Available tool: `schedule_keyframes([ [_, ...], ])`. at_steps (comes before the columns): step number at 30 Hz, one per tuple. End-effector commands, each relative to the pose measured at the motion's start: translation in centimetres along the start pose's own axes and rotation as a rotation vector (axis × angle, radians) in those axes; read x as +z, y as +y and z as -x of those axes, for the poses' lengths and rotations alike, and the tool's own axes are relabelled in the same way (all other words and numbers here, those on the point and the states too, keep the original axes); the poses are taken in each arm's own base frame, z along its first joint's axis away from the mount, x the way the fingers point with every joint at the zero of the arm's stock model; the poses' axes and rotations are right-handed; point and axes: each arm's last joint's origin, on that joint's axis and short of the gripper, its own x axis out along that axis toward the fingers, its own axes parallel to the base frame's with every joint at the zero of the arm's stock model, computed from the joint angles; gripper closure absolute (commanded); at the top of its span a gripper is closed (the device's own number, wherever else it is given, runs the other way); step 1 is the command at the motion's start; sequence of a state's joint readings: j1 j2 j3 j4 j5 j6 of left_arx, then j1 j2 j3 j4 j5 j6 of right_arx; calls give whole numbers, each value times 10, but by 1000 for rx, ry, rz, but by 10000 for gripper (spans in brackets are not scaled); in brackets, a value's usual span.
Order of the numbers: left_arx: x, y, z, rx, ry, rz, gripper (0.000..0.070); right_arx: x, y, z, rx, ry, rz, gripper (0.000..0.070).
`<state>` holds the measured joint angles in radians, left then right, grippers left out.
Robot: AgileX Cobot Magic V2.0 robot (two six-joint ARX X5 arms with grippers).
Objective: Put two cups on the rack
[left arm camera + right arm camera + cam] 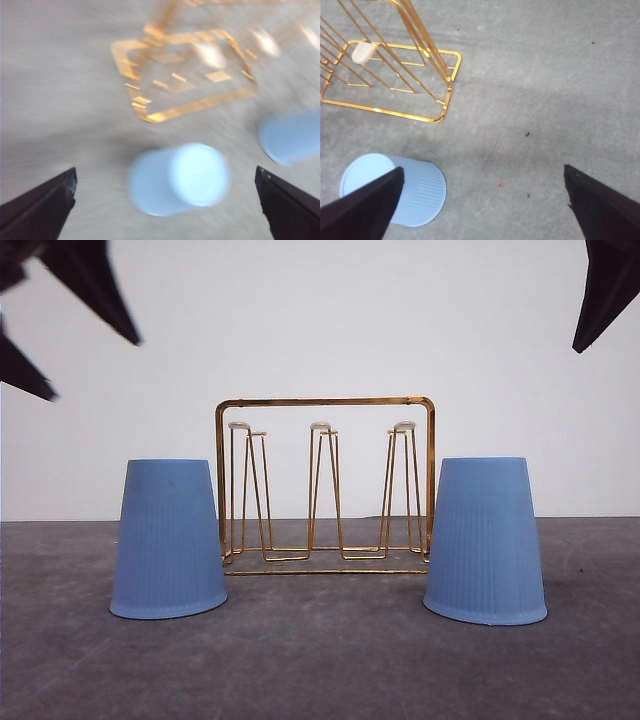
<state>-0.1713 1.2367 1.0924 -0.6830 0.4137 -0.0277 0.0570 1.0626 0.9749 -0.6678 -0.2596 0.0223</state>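
Both cups stand inverted on the table, left cup (168,540) and right cup (486,540) flanking the rack (326,485). My left gripper (165,200) and right gripper (482,200) hang wide open, empty (left view blurred). I should centre before descending.

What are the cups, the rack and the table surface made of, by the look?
Cups, left and right: likely plastic, matte light blue, opaque, with fine vertical ribbing on the walls.
Rack: thin metal wire by the look, glossy gold or copper finish with bright glints; peg tips are white, possibly plastic caps.
Table: grey, matte, lightly mottled; material unclear.
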Motion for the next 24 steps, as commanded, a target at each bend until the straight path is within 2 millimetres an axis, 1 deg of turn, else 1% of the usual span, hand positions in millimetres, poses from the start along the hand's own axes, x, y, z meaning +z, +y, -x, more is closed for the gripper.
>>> schedule_keyframes([
  [1, 5, -7, -11, -33, 22, -14, 0, 4, 0, 0, 2, -14, 15, 47],
  [5, 4, -24, -40, -77, 81, -70, 0, 4, 0, 0, 2, -14, 15, 47],
  [11, -1, -42, -75, 3, 131, -142, 0, 4, 0, 0, 2, -14, 15, 47],
  [16, -7, -44, -96, 130, 179, -182, 0, 4, 0, 0, 2, -14, 15, 47],
  [24, -12, -39, -117, 139, 230, -178, 0, 5, 0, 0, 2, -22, 17, 47],
])
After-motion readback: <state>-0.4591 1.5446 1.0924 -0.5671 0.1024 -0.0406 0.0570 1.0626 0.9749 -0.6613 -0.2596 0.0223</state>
